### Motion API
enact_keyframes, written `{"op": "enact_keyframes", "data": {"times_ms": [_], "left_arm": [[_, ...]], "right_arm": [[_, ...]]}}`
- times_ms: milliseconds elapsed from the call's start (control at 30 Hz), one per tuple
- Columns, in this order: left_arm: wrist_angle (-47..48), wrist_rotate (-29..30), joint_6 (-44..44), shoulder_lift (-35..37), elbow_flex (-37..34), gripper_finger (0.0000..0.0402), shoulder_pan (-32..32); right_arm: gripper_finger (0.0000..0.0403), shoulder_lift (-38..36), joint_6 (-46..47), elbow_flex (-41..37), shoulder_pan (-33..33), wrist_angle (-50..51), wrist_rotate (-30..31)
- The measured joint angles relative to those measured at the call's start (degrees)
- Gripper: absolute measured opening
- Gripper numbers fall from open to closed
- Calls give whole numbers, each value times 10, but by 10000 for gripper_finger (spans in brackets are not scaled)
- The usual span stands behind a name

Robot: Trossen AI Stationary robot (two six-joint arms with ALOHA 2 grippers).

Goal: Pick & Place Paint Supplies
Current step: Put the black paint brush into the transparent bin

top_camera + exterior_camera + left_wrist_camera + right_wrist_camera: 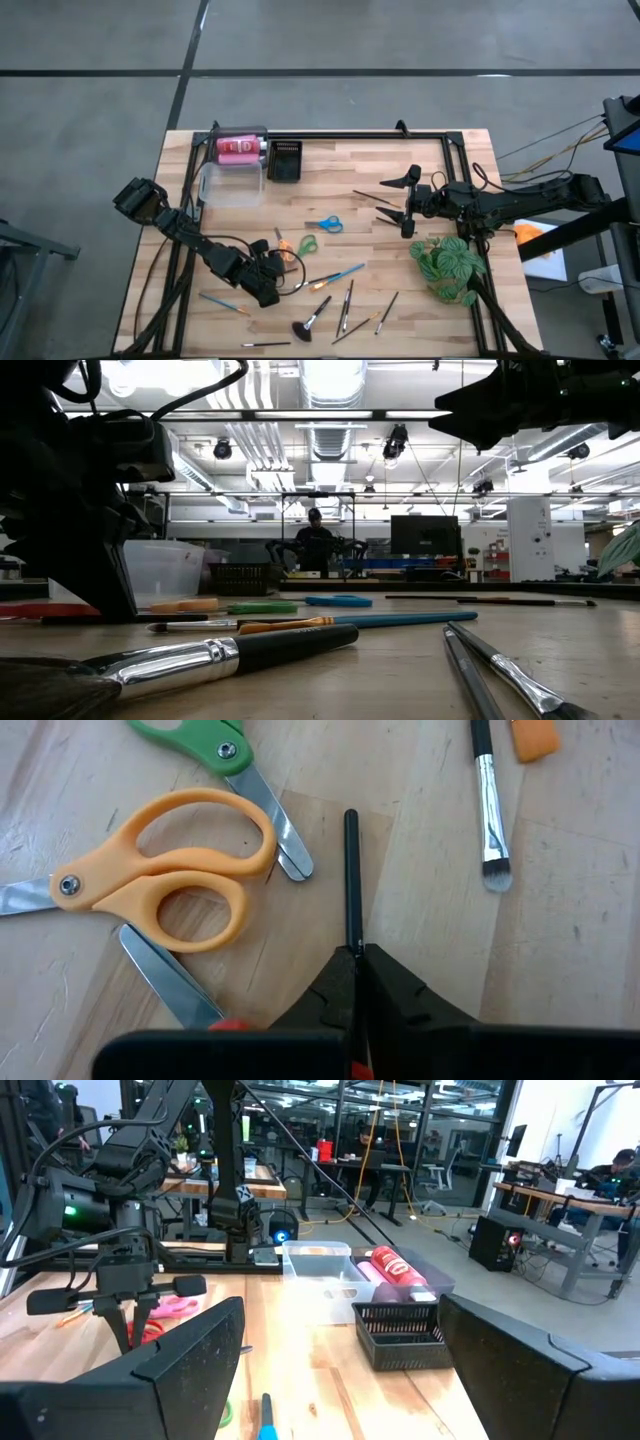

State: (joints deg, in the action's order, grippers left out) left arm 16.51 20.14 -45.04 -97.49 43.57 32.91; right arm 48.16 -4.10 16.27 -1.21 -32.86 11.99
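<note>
Item: thin black brush [352, 880], lower centre of the left wrist frame beside orange scissors [160, 870], pinched in left gripper [357, 960]. Lift it straight, you clear scissors. Right gripper [400, 200] spread, empty.

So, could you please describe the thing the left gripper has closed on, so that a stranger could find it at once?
Start at the orange-handled scissors near the table's front left. Just beside them the left gripper is shut on a thin black brush handle that lies flat on the wood. Unlike the silver-ferruled brush nearby, it shows only a plain black stick with no bristles visible.
</note>
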Motion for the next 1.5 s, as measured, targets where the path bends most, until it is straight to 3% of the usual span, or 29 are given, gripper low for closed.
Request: {"op": "enact_keyframes", "data": {"times_ms": [533,1500], "left_arm": [[6,-2,2,3,13,5,-1],[-80,2,2,7,15,5,-54]], "right_arm": [[331,0,0,0,0,0,0],[331,1,0,0,0,0,0]]}}
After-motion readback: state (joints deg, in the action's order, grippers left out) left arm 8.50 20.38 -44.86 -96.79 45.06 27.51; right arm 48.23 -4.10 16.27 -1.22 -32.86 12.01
